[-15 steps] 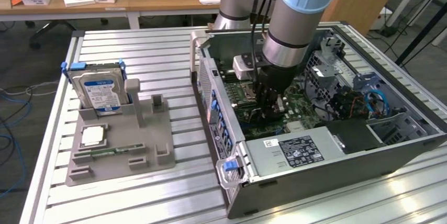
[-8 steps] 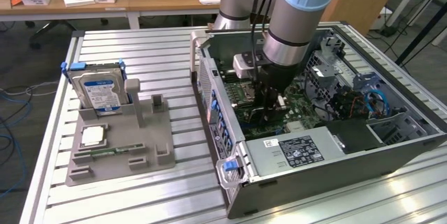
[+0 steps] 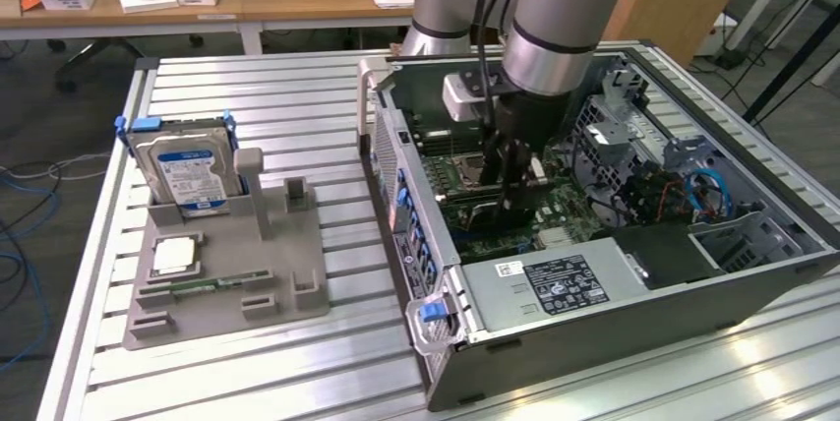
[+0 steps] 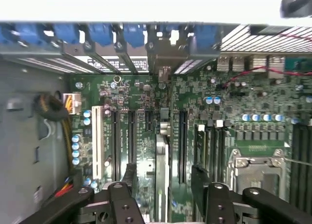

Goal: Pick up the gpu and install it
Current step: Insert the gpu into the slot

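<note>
One gpu between claw fingers.

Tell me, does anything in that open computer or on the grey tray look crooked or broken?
Nothing stands out. The gpu stands straight on the motherboard, between the fingers of the open gripper. The hard drive sits upright in its slot on the tray.

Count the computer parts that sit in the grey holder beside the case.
3: a blue-labelled hard drive upright at the far end, a square silvery chip flat nearer the camera, a green memory stick flat beside that chip. None seems hidden.
</note>
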Robot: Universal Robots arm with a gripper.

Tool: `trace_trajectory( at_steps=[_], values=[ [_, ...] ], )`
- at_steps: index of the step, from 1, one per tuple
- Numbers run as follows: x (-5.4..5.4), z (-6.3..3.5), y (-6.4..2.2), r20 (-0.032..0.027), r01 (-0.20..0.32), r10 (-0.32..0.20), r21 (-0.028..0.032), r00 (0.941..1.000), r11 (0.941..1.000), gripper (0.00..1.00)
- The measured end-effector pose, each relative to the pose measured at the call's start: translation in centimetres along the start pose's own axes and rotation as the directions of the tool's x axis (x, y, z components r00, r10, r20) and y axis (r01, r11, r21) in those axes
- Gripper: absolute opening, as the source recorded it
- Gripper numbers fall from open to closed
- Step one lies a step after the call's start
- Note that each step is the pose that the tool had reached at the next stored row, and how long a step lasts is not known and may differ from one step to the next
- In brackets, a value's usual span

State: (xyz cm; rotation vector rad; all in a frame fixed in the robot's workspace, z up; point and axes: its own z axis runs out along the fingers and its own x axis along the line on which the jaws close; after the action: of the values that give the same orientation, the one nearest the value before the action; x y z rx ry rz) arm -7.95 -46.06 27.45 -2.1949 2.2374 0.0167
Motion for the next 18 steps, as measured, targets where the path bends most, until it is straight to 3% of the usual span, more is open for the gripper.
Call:
trace_trajectory(
  at_steps=[5, 8, 9, 11, 13, 16, 18],
  values=[
    [-0.01, -0.36, 0.00, -0.0001, 0.000, 0.000, 0.0000, 1.0000, 1.0000, 0.55],
    [0.00, -0.36, 0.00, -0.0005, 0.000, 0.000, 0.0000, 1.0000, 1.0000, 0.37],
    [0.00, -0.36, 0.00, -0.0006, 0.000, 0.000, 0.0000, 1.0000, 1.0000, 0.37],
    [0.00, -0.36, 0.00, -0.0007, 0.000, 0.000, 0.0001, 1.0000, 1.0000, 0.25],
    [0.00, -0.36, 0.00, -0.0008, 0.000, 0.000, 0.0001, 1.0000, 1.0000, 0.25],
    [0.00, -0.36, 0.00, -0.0011, 0.000, 0.000, 0.0001, 1.0000, 1.0000, 0.11],
    [0.00, -0.36, 0.00, -0.0013, 0.000, 0.000, 0.0001, 1.0000, 1.0000, 0.11]
  ],
)
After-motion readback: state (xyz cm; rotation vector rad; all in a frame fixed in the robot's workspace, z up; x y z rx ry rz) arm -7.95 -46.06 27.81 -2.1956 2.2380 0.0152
